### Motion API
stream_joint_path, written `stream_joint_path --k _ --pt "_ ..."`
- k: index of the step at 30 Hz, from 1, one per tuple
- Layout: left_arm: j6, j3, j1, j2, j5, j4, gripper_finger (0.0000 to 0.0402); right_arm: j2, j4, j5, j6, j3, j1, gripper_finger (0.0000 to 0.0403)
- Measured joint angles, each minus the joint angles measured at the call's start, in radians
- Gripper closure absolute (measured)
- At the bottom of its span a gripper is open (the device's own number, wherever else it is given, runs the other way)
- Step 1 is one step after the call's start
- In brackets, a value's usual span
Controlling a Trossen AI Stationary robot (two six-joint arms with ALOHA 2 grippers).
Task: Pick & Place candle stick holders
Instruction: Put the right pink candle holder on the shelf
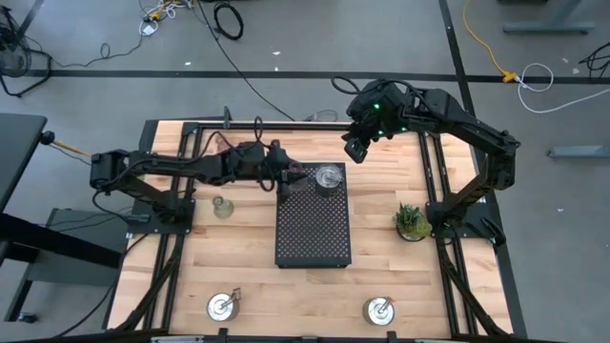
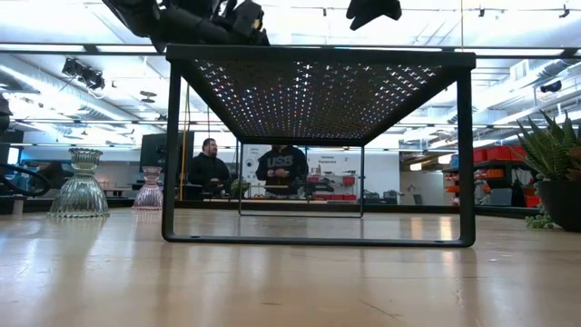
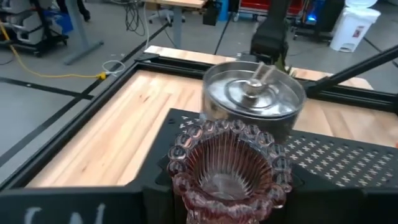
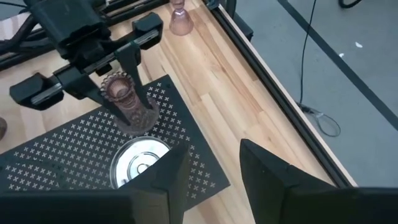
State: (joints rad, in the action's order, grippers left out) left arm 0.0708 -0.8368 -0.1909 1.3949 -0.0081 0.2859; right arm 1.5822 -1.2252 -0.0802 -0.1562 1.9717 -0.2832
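My left gripper point(image 1: 286, 179) is shut on a reddish glass candle stick holder point(image 4: 124, 99) at the far left corner of the black perforated tray point(image 1: 313, 238). A silver holder point(image 1: 329, 178) stands on the tray right beside it. My right gripper point(image 1: 355, 150) hangs part open and empty above the tray's far right corner. A greenish glass holder point(image 1: 223, 206) stands on the table left of the tray. A pink one point(image 4: 180, 18) stands by the far edge. Two silver holders point(image 1: 222, 305) point(image 1: 379, 310) stand near the front edge. My left gripper pinches the reddish holder between its two fingers point(image 4: 138, 78), just under the beaded rim point(image 4: 117, 87). The fingers come nearly level from the table's left. The holder stands upright with its foot point(image 4: 140, 121) at the tray's top; whether the foot rests on the tray, I cannot tell.
A small potted plant point(image 1: 412, 221) stands right of the tray. The tray is raised on legs point(image 2: 171, 163), with open space under it. Black frame rails run along the table's far edge and sides. People point(image 2: 211, 168) stand in the room behind the table.
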Motion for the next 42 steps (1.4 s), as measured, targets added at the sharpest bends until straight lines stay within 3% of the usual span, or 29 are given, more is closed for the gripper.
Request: stream_joint_path --k 13,18,26,35,42 --pt "0.022 0.000 0.001 0.075 -0.023 0.047 0.0271 0.000 0.011 0.001 0.008 0.000 -0.008 0.0263" --pt "0.023 0.000 0.001 0.079 -0.025 0.063 0.0252 0.000 0.011 0.001 0.014 0.000 -0.008 0.0263" --pt "0.043 0.000 0.003 0.079 -0.015 0.061 0.0266 0.001 0.012 -0.002 0.018 -0.001 -0.008 0.0263" --pt "0.070 0.000 0.003 0.079 -0.032 0.066 0.0196 0.001 0.013 -0.002 0.017 -0.001 -0.010 0.0263" --pt "0.103 0.000 0.005 0.079 -0.013 0.099 0.0169 0.001 0.013 -0.002 0.016 -0.001 -0.012 0.0263"
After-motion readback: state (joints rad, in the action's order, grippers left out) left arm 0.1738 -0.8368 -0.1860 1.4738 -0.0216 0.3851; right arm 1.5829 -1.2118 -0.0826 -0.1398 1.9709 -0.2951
